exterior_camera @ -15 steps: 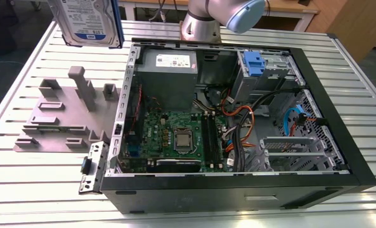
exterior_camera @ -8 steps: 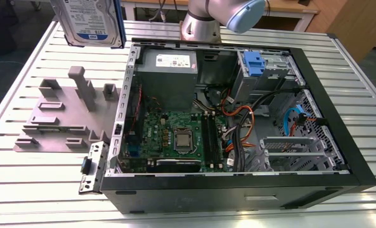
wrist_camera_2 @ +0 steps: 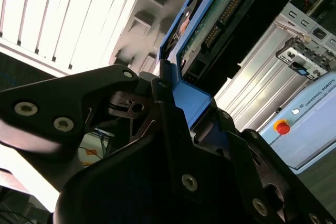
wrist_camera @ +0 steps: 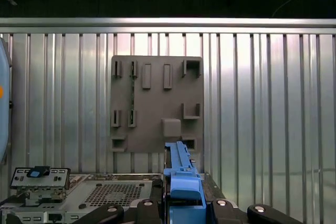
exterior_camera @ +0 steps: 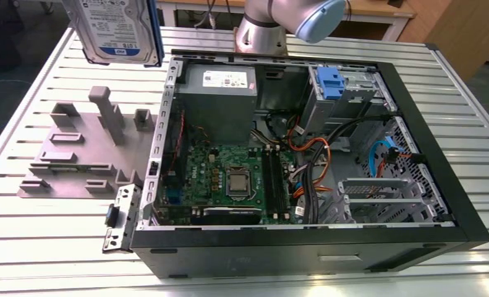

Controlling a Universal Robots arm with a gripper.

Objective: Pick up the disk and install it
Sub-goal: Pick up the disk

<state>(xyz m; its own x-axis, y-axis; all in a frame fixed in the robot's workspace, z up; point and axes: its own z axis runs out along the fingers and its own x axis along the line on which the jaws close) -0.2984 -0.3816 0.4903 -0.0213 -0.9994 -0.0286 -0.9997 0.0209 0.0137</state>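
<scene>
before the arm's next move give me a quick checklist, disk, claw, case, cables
1. Grip on the disk: ok. The claw is shut on its blue frame in both wrist views.
2. Disk off the gray fixture: ok. It is held in the air, apart from the fixture.
3. Computer case open: ok. The side is off and the inside is exposed.
4. Drive cage free: cannot tell. A blue bracket sits on it.
5. Cables out of the way: cannot tell. Orange and black ones lie loose beside the cage.
</scene>
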